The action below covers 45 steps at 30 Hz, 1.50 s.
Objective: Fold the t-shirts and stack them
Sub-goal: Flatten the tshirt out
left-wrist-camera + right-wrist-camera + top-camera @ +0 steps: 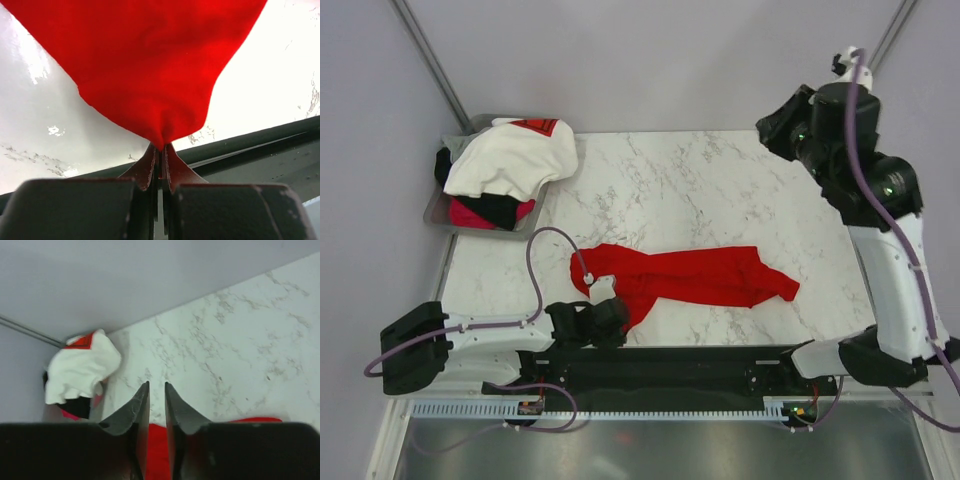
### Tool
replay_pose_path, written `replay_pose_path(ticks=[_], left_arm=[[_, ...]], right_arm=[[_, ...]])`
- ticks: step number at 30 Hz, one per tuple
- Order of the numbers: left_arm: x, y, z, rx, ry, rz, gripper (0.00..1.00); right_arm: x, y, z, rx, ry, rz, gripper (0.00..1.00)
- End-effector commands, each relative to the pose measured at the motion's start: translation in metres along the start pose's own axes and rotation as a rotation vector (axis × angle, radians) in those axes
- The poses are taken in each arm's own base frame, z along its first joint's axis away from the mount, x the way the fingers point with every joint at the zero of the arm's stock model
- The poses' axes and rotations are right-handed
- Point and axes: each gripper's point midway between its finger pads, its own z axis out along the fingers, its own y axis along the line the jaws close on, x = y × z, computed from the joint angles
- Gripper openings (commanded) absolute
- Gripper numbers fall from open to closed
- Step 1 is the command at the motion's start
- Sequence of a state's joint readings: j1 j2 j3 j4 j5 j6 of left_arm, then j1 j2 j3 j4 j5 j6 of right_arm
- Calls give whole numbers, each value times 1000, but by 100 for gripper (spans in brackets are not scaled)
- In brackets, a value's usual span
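White links (900, 290), purple cables (529, 262) (looped), black claws (160, 150)

Found a white, grey-veined marble-look tabletop (720, 190) closed in by plain pale grey walls (650, 60), with thin metal struts (428, 58) rising diagonally from both far corners. Noted a grey metal tray (433, 208) at the far left corner and a brushed metal panel (670, 450) below the near edge. Recorded even, diffuse lighting, with bright glare patches on the glossy surface in the left wrist view.
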<state>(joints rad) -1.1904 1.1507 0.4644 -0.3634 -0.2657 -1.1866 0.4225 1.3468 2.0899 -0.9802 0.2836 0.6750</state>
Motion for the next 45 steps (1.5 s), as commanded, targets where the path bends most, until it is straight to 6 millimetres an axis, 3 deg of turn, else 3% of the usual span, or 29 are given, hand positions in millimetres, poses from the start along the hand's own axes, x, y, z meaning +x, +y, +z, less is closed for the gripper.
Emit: replay_pose_path(ticks=[1, 2, 4, 5, 10, 18, 21, 24, 26, 27, 28, 30, 31, 33, 34, 35, 36, 37, 39, 40, 41, 43, 45], left_arm=[[-13, 0, 0, 5, -74, -57, 2], [-13, 1, 0, 3, -73, -57, 2], [-14, 0, 0, 4, -74, -59, 2], [-13, 1, 1, 1, -73, -58, 2], [-12, -1, 3, -4, -61, -43, 2], [-12, -1, 1, 8, -68, -47, 2], [-14, 0, 1, 8, -76, -54, 2], [-13, 1, -1, 16, -80, -60, 2], [-15, 1, -2, 23, -86, -65, 2], [-16, 0, -3, 25, -89, -65, 2], [-17, 0, -4, 24, -94, -59, 2], [-25, -7, -13, 44, -116, -50, 2], [-25, 4, -20, -9, -109, -32, 2], [-52, -10, -49, 23, -187, -44, 2], [-55, 3, -61, -28, -190, -18, 2], [-80, -14, -90, 29, -271, -44, 2], [-90, -13, -105, 23, -302, -30, 2], [-106, -17, -132, 29, -338, -31, 2], [-130, -14, -163, 17, -429, -22, 2], [-139, -16, -175, 16, -454, -11, 2], [-155, -21, -199, 25, -503, -13, 2], [-176, -30, -227, 23, -559, 12, 2], [-192, -29, -241, -22, -611, 56, 2]], right_arm=[[71, -55, 60, 244, 210, -173, 31], [112, -78, 71, 290, 305, -198, 77], [155, -99, 76, 295, 377, -197, 98], [186, -125, 77, 336, 411, -200, 98], [248, -200, 68, 505, 502, -284, 98], [310, -248, 77, 567, 633, -302, 97], [336, -263, 74, 583, 695, -301, 86], [354, -274, 69, 588, 729, -299, 68], [356, -275, 65, 581, 730, -289, 39], [354, -273, 65, 571, 727, -285, 24], [352, -271, 63, 567, 724, -278, 0], [336, -257, 61, 534, 688, -263, 0], [323, -246, 59, 519, 679, -254, 0], [290, -220, 52, 465, 617, -229, 0], [261, -199, 47, 432, 574, -212, 0], [234, -181, 38, 388, 510, -191, 0], [213, -168, 31, 365, 470, -178, 0], [175, -145, 18, 330, 405, -157, 0], [138, -127, 5, 315, 334, -148, 0], [107, -109, -6, 280, 270, -130, 0], [96, -103, -6, 277, 248, -131, 0], [66, -92, 0, 295, 179, -144, 0], [57, -92, 17, 319, 173, -155, 0]])
